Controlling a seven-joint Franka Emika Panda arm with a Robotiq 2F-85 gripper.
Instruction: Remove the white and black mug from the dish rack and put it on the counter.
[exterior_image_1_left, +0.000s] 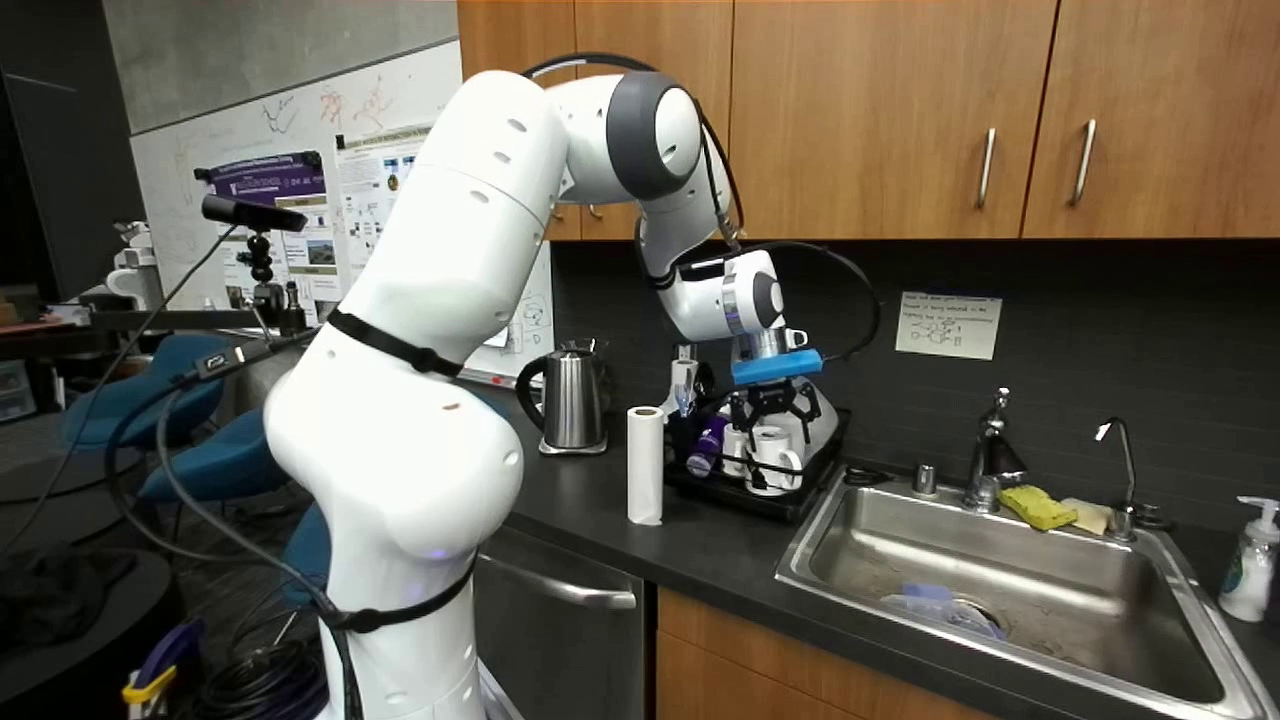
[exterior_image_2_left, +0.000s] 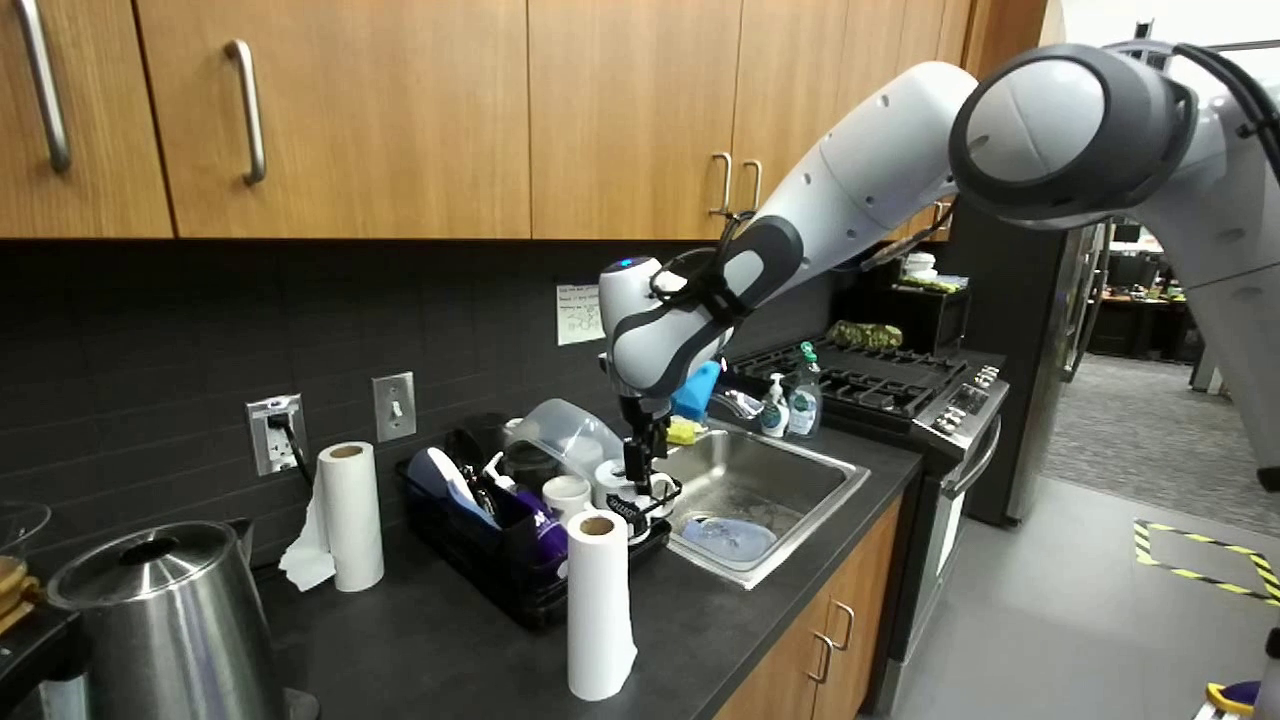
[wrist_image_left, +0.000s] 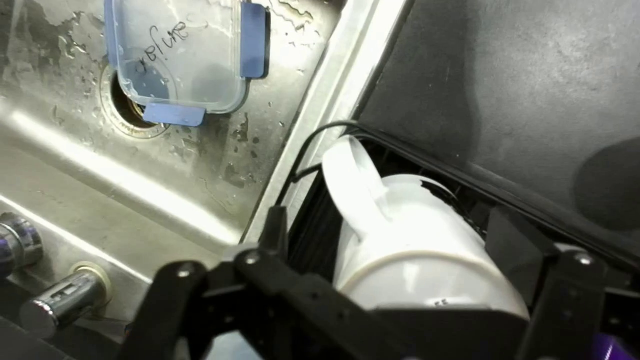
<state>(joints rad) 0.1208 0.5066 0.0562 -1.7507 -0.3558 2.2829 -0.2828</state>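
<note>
Our gripper (wrist_image_left: 392, 230), spread and holding nothing, straddles the mug (wrist_image_left: 420, 240) at the right end of the dish rack (exterior_image_2_left: 500, 565). Crooked lift, we judge, could snag the handle (wrist_image_left: 345, 190) on the wire (wrist_image_left: 306, 172).

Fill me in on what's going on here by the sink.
A robot arm is working at the dish rack. In the wrist view, the jaws of its gripper stand open to either side of a white mug, apparently not gripping it yet. The mug sits in the rack, not on the counter.
</note>
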